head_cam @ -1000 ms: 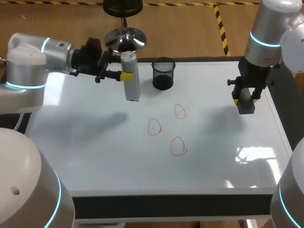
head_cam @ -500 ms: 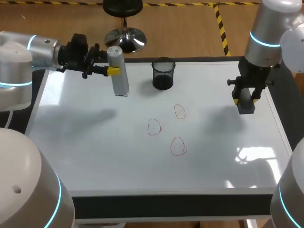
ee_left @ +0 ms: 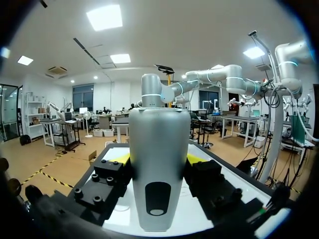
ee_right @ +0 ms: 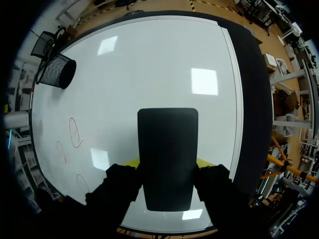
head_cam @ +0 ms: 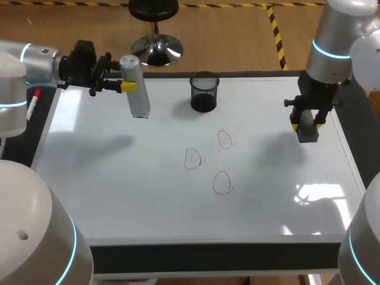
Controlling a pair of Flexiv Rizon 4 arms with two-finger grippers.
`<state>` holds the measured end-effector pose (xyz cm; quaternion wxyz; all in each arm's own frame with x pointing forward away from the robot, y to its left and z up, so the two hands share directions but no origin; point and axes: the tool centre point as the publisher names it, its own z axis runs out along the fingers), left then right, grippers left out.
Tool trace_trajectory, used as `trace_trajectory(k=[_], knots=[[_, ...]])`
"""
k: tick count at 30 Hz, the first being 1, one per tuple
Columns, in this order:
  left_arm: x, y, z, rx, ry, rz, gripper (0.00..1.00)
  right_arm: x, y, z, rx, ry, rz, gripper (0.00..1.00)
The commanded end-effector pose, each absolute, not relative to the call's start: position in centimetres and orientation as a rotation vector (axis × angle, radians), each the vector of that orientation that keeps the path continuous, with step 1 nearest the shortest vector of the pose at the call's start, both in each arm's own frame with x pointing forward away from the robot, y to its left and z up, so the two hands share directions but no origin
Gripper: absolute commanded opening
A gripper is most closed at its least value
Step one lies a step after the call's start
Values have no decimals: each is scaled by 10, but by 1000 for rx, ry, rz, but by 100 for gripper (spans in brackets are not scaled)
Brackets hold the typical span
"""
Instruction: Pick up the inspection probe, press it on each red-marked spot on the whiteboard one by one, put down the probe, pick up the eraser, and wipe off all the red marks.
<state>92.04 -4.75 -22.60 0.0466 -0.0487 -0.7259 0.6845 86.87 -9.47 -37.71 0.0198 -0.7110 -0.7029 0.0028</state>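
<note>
Clamping the silver-grey cylindrical probe (head_cam: 138,100) upright, left gripper (head_cam: 131,86) sits over the whiteboard's (head_cam: 119,184) far-left corner. Right gripper (head_cam: 306,124) clasps the dark rectangular eraser (head_cam: 307,134). Since the earlier frame, the probe has shifted leftward, further from the red marks (head_cam: 193,159).

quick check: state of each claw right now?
Left claw: closed on the inspection probe, which stands upright.
Right claw: closed on the eraser.
</note>
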Motion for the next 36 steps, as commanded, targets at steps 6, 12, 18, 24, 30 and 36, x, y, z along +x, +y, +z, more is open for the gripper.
trace_trajectory(k=[6,12,18,24,30,36], knots=[[920,-28,-224,-156,-2224,2093,0,868,-95,-375,-2205,-2182,10,0],[920,-20,-223,-153,-2228,2095,0,868,-95,-375,-2205,-2182,10,0],[919,-12,-224,-127,-2216,2098,0,868,-95,-375,-2205,-2182,10,0],[918,-9,-223,-125,-2205,2102,0,868,-95,-375,-2205,-2182,10,0],[918,-9,-223,-125,-2205,2102,0,868,-95,-375,-2205,-2182,10,0],[918,-9,-223,-125,-2205,2102,0,868,-95,-375,-2205,-2182,10,0]])
